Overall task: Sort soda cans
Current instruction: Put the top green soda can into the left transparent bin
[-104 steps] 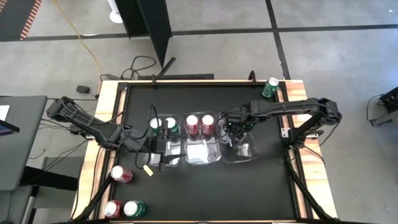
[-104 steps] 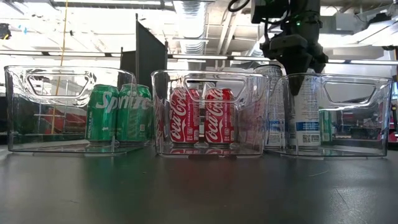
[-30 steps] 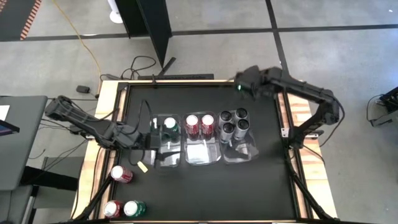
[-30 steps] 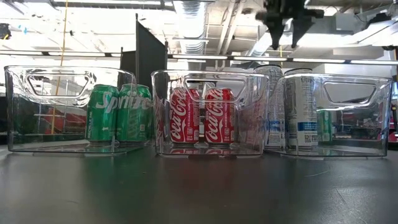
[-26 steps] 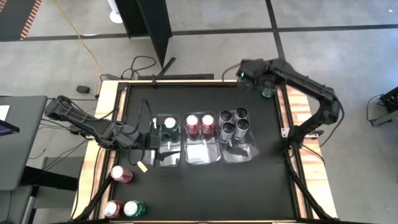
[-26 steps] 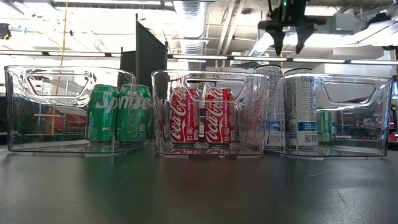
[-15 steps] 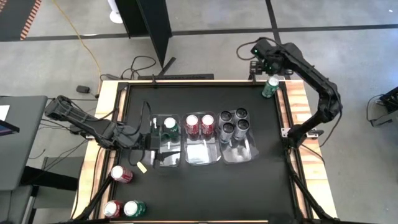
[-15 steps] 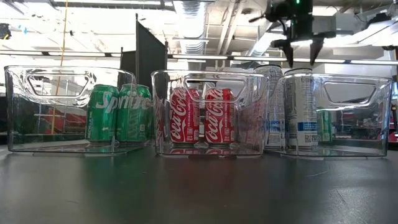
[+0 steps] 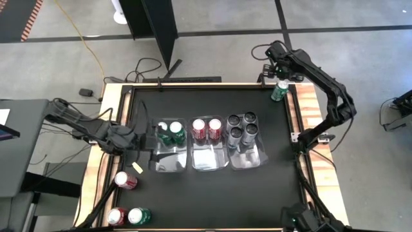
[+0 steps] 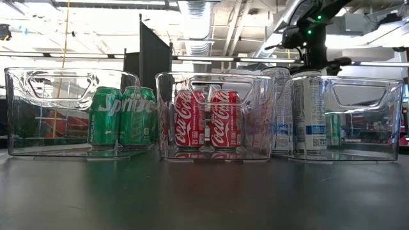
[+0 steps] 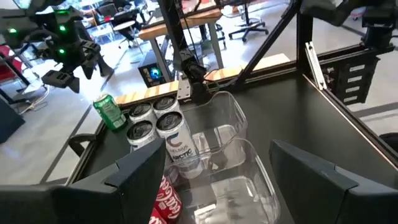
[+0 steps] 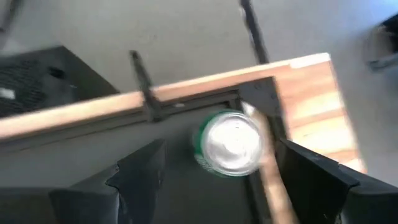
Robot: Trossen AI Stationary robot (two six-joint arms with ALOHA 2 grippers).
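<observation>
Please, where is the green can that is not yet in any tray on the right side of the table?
In the high view, the green can stands at the table's far right corner, just inside the wooden edge, directly under the open right gripper.

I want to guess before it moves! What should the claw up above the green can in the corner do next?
Probably drop straight down around the green can. The right claw hangs open above its silver top, not touching it, and this can stands alone at the table's corner, outside the green cans' tray.
</observation>
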